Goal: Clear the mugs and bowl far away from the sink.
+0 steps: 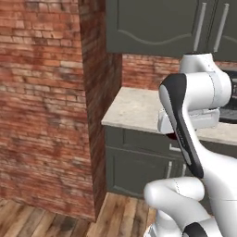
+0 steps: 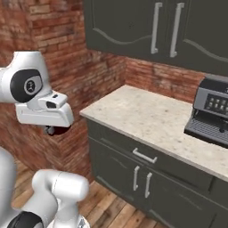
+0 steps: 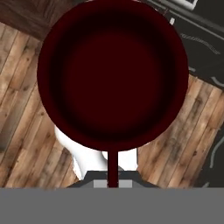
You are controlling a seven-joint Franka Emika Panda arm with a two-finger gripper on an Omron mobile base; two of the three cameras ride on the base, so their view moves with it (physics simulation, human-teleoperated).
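A dark maroon mug [image 3: 111,74] hangs in my gripper [image 3: 113,183], which is shut on its thin handle. In the hand view I look straight down into the mug, with the wooden floor far below it. From the right base view a sliver of the mug [image 2: 59,129] shows under the white hand, left of the counter and off its edge. The left base view shows the mug [image 1: 171,136] as a dark red patch beneath the hand, at the counter's front edge. The bowl and the sink are out of view.
A beige speckled counter [image 2: 147,116] runs over dark grey cabinets [image 2: 133,178]. A grey coffee machine [image 2: 213,113] stands at its right end. A brick wall [image 1: 41,102] juts out left of the counter. Dark upper cabinets [image 2: 147,26] hang above. Wooden floor [image 1: 51,222] lies below.
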